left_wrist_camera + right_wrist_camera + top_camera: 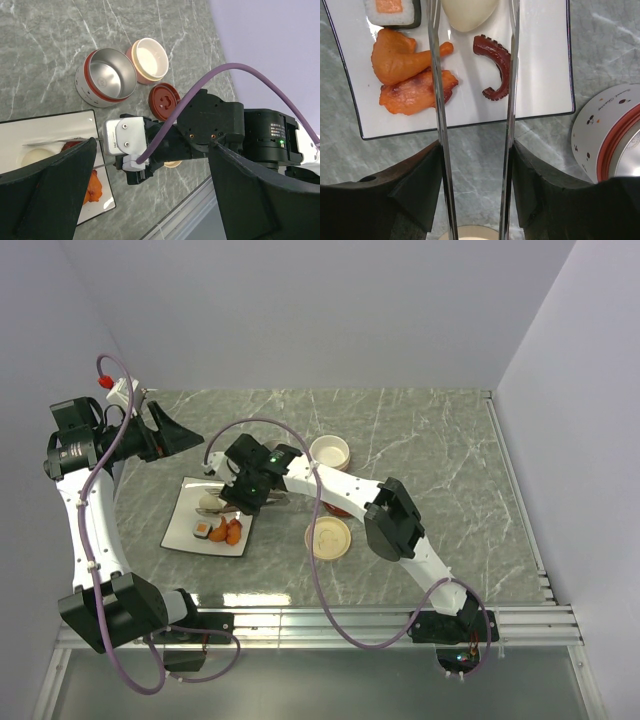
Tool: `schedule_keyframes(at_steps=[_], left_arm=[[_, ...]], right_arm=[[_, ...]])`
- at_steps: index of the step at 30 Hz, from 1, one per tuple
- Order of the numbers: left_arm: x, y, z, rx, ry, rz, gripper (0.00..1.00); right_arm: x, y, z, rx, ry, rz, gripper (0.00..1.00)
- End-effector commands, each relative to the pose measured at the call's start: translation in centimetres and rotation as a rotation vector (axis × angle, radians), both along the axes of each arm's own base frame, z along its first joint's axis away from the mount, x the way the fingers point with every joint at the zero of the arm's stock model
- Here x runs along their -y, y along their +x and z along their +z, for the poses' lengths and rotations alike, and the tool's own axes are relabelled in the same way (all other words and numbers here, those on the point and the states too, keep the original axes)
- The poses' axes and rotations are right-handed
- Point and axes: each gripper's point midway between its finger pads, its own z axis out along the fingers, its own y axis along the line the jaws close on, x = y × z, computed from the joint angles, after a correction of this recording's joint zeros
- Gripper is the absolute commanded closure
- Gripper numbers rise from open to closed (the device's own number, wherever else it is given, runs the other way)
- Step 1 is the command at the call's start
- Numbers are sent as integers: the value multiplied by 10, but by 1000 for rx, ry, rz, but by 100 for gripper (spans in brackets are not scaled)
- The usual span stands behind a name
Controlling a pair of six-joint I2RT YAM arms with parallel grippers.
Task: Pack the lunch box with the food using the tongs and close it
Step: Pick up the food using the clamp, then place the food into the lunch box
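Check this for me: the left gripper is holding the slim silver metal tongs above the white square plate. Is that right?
Not quite. The right gripper, not the left one, is holding the slim silver metal tongs above the white square plate. The right wrist view shows its fingers pressed against both tong arms.

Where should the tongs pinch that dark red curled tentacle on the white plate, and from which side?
I'd pinch the tentacle across its thicker bend, not the thin curled tip. It lies flat on the plate, so come down from above with one arm of the tongs on each side; it lies between them now.
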Motion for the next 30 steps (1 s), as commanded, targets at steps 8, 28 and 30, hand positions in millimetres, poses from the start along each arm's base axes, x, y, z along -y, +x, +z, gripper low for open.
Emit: schedule_keyframes(at_steps=[8, 28, 30], left_arm=[[-1, 0, 3, 40, 10, -8, 1], [-1, 1, 12, 76, 18, -8, 1], [0, 0, 11, 76, 14, -11, 1]], right_arm=[[-14, 6, 46, 62, 108, -1, 49], [65, 40, 162, 125, 275, -162, 53], [82, 52, 161, 114, 267, -208, 53]])
